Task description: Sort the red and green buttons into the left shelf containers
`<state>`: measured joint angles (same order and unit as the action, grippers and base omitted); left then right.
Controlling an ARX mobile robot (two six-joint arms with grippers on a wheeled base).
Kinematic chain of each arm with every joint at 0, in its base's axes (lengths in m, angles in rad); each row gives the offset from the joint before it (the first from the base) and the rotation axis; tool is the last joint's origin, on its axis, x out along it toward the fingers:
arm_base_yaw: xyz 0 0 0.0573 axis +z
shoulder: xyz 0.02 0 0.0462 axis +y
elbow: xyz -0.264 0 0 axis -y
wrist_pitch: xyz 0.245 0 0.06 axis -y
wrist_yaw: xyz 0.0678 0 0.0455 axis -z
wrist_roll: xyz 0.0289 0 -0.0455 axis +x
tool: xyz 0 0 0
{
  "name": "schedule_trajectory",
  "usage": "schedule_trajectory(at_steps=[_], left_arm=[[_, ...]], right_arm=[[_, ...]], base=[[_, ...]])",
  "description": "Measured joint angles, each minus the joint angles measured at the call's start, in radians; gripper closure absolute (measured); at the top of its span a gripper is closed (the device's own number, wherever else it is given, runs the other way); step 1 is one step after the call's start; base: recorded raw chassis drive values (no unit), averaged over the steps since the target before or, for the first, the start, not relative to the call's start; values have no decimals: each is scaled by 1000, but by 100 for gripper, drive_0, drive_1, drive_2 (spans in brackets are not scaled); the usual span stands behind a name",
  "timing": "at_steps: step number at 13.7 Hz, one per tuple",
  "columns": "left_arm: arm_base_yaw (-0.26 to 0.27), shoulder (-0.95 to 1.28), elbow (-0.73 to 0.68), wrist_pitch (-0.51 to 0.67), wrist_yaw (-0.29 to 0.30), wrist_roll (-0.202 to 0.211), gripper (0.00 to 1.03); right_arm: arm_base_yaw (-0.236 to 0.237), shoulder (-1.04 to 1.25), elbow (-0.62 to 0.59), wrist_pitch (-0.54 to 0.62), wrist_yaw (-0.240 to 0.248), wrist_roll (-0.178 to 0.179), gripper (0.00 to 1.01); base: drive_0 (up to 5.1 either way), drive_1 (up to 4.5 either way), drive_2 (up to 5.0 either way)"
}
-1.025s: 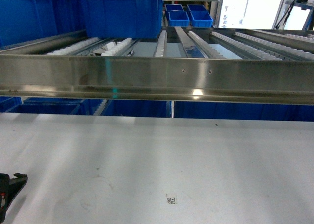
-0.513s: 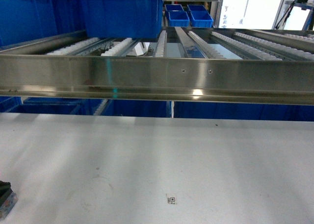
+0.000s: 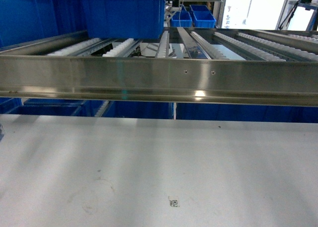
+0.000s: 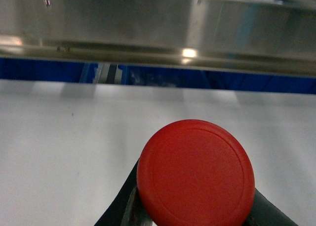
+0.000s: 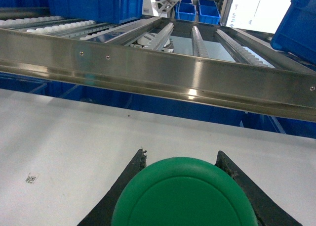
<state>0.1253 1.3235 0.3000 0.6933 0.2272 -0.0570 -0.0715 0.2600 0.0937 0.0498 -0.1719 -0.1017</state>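
In the left wrist view a red button [image 4: 196, 174] with a round domed cap fills the lower middle, and my left gripper [image 4: 195, 202] is shut on it; the dark fingers [image 4: 123, 199] show on either side below the cap. My right gripper [image 5: 181, 158] is shut on a green button [image 5: 183, 196] above the white table. Only a sliver of a gripper appears in the head view, at the left edge. Large blue containers [image 3: 123, 13] stand on the roller shelf at the upper left, with another [image 3: 30, 16] beside it.
A steel rail [image 3: 159, 80] fronts the roller shelf across the whole head view, above the white table [image 3: 159, 162]. More blue bins [image 3: 139, 110] sit under the shelf. Small blue bins [image 3: 191, 16] stand far back. A small code sticker [image 3: 174, 202] lies on the table.
My left gripper, seen a second ago at the lower left corner of the head view, has moved up along the left edge, with only a sliver still in view. The shelf and bins have not moved.
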Motion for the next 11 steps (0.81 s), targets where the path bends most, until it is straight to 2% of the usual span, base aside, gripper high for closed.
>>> schedule_trajectory(at_steps=[1,3,5,6,7,8,11], left_arm=[[-3,-13,0,-7,-1,-4,78],[-38,-158,-1,-45,-5,-58,78],[-97,-296,-1,-78,-45,-77,78],[-142,-446,-21,-151,-86,-91,78],[-288,-789,-92,-415,-288,-97,78],[-403,-817,-106,-416,-410,-93,78],[-403,-811,-106,-419,-410,-93,78]], right_arm=[[0,0,0,0,0,0,67],[0,0,0,0,0,0,67],[0,0,0,0,0,0,67],[0,0,0,0,0,0,67],[0,0,0,0,0,0,67],[0,0,0,0,0,0,67],[0,0,0,2,0,0,67]], base=[[0,0,0],[0,0,0],[0,0,0],[0,0,0],[0,0,0],[0,0,0],[-490,253,253]])
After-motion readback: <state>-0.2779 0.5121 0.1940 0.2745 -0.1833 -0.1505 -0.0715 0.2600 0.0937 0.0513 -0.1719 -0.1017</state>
